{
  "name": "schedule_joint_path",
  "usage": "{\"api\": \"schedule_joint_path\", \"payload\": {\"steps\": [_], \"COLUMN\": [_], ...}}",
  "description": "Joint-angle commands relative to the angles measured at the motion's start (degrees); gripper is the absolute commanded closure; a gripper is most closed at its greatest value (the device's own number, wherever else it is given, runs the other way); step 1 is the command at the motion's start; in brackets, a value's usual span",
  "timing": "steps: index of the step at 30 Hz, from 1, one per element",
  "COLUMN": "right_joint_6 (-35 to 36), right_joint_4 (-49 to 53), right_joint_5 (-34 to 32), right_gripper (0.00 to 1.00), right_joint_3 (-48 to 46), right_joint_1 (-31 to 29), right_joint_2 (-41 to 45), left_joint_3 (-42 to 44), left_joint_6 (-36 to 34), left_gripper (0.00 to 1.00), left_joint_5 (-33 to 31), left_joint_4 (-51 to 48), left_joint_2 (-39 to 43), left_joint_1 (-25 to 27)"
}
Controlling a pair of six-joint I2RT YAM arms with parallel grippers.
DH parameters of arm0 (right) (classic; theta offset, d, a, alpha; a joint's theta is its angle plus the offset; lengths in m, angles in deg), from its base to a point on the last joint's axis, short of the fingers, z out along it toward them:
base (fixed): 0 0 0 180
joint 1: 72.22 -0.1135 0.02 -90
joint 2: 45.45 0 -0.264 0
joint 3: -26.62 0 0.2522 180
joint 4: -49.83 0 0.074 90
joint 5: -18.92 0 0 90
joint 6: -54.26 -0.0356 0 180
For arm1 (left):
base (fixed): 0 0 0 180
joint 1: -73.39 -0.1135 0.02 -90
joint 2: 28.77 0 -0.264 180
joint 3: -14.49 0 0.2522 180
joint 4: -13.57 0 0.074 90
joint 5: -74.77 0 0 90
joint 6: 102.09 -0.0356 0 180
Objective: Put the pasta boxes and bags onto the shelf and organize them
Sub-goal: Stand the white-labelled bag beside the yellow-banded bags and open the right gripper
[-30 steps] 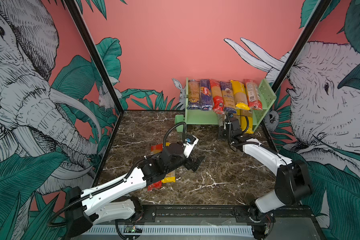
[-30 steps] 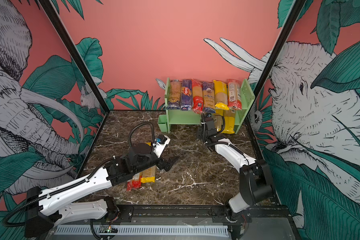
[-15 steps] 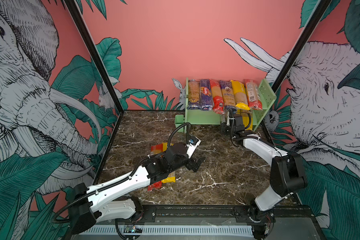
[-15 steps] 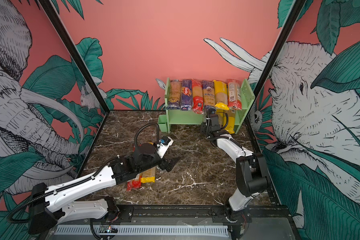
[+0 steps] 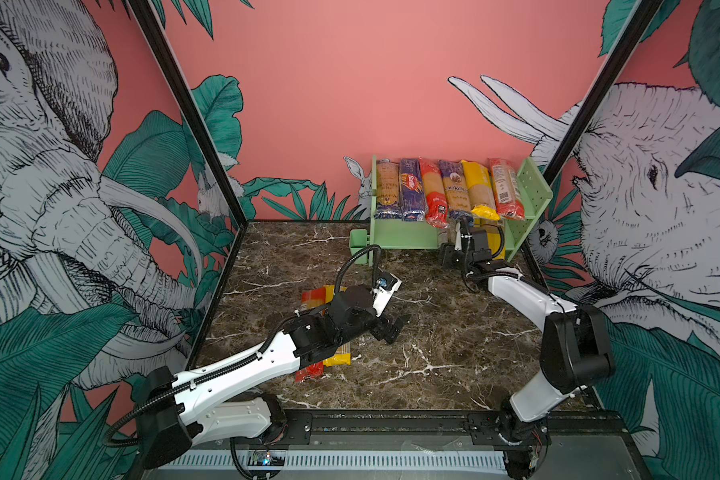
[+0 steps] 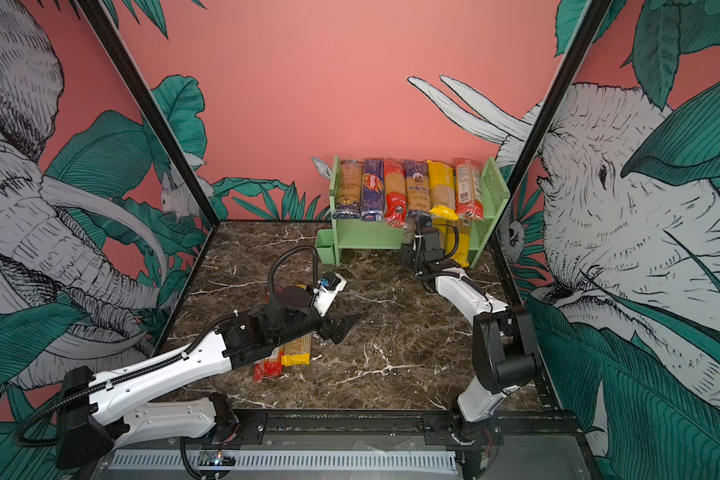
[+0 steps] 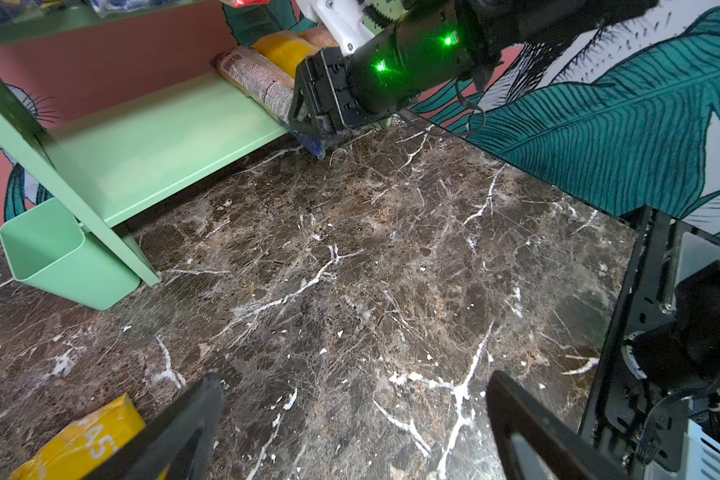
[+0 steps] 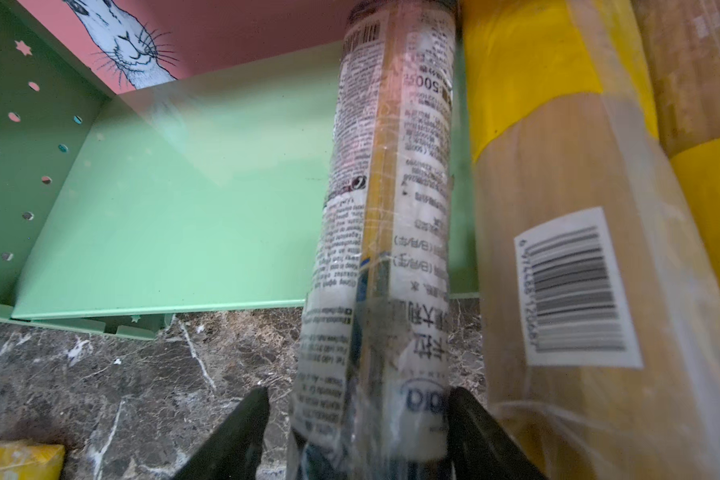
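Right claw (image 8: pixel 358 392) sits part open, jaws on either side of the clear pack (image 8: pixel 391 187) with a gap on one side. The pack lies on the shelf's (image 8: pixel 163 208) lower tier, its end poking past the front edge. Left claw (image 7: pixel 354 378) gapes wide and empty over the marble (image 7: pixel 350 249).

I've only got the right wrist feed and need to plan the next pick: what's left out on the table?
Observer: In both top views, two bags lie side by side on the marble table: a red-ended bag and a yellow-ended bag, partly under the left arm.
Operator: Is the left pincer on either one?
Observer: No. In the left wrist view the left pincer is open and empty, with bare marble between its jaws.
Operator: Any room on the top tier?
Observer: Hardly: six packs lie across the top of the shelf, side panel to side panel.
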Motion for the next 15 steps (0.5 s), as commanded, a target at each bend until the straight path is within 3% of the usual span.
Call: {"api": "schedule_joint_path", "payload": {"steps": [1, 6, 15], "right_joint_6": [-0.95, -1.70, -5.64], "right_joint_4": [-1.21, 1.30, 9.16], "right_joint_5": [1.09, 1.84, 1.42], "right_gripper": [0.29, 0.23, 0.22], "right_joint_3": [-0.46, -1.92, -8.66], "right_joint_1": [0.46, 0.33, -2.48], "right_joint_2": [4.99, 8.67, 18.84], "left_joint_3": [-0.63, -0.11, 2.16], "left_joint_6": [0.62, 1.30, 3.43], "left_gripper": [0.01, 0.01, 0.01], "left_joint_5": [0.07, -0.14, -1.08], "left_joint_4": [-1.08, -2.17, -6.01], "left_joint_2": [2.75, 4.95, 10.83], "left_joint_1": [-0.20, -0.20, -0.20]}}
